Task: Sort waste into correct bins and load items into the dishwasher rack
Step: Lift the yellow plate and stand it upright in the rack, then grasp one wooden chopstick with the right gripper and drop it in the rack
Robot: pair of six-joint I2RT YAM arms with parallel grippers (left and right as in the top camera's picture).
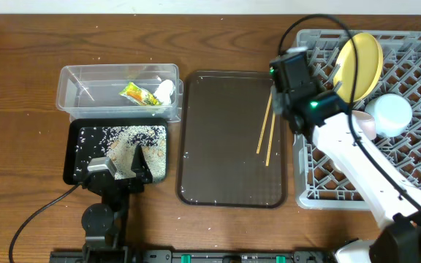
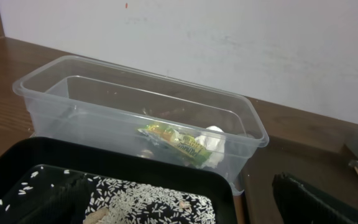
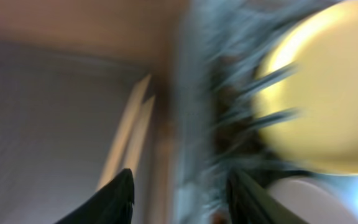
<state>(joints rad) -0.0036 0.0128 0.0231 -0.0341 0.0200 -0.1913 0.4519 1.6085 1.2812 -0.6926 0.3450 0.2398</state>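
Note:
The clear tub (image 1: pixel 79 91) holds the green-and-orange wrapper (image 1: pixel 139 93) and the white scrap (image 1: pixel 167 89); both also show in the left wrist view, the wrapper (image 2: pixel 173 138) beside the scrap (image 2: pixel 215 140). Rice grains (image 1: pixel 126 135) lie in the black tray (image 1: pixel 74 142). My left gripper (image 1: pixel 117 169) hangs open over that tray's near end (image 2: pixel 185 211). Two chopsticks (image 1: pixel 264 135) lie on the brown serving tray (image 1: pixel 225 146). My right gripper (image 1: pixel 287 71) is open and empty at the grey rack's (image 1: pixel 415 58) left edge (image 3: pixel 179 180). The yellow plate (image 1: pixel 364 62) stands in the rack beside a light-blue bowl (image 1: pixel 392 115) and a pinkish bowl (image 1: pixel 364 126). No cup shows.
The right wrist view is blurred; it shows the chopsticks (image 3: pixel 129 124) to the left and the plate (image 3: pixel 328 87) to the right. The right arm (image 1: pixel 364 168) lies across the rack's front left. A black cable arcs over the rack.

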